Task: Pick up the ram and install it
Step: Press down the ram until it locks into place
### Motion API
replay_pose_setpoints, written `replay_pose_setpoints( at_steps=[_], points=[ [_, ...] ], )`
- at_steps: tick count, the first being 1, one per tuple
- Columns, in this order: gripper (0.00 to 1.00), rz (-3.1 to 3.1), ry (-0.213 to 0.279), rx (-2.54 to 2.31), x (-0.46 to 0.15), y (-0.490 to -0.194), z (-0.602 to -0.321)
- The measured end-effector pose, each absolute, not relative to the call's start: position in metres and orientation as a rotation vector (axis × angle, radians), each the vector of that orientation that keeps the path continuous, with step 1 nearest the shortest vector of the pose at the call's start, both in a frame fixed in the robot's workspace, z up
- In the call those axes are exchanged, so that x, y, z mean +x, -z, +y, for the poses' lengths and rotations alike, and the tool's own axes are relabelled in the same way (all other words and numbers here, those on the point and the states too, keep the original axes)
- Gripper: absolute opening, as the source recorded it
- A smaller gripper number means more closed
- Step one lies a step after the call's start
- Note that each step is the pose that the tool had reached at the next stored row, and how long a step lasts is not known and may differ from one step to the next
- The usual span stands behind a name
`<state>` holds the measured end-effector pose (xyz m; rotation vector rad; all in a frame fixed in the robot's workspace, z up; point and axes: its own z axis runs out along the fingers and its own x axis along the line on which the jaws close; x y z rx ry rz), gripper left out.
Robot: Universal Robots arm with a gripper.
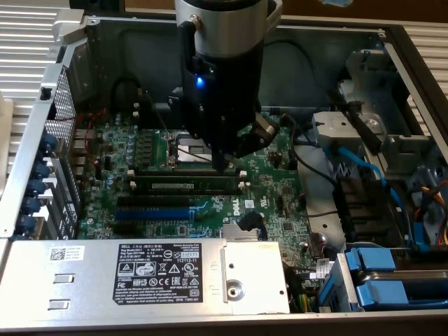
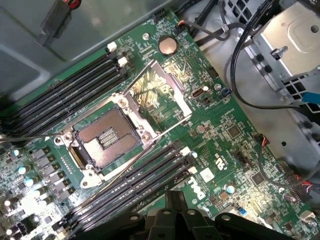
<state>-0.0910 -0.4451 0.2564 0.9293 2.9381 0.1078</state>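
I see the open computer case [image 1: 63, 42] with its green motherboard [image 1: 280, 210] lying flat inside. My arm [image 1: 222, 70] hangs over the board's centre, above the bare CPU socket [image 2: 102, 137]. The claw [image 1: 222, 164] is closed tight, nothing visibly gripped, its tip just above the memory slots [image 2: 135, 182]. The ram [image 1: 185, 186], a green stick, sits in the slot just below the tip in the exterior view.
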Motion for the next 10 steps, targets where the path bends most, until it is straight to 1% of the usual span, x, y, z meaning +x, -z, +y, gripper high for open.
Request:
replay_pose_setpoints(
  at_steps=[3,10],
  points=[
    [0.11,2.934,-0.109,0.928,-0.0911,-0.2620,-0.4451],
    [0.11,2.934,-0.110,0.928,-0.0912,-0.2622,-0.4451]
  ],
)
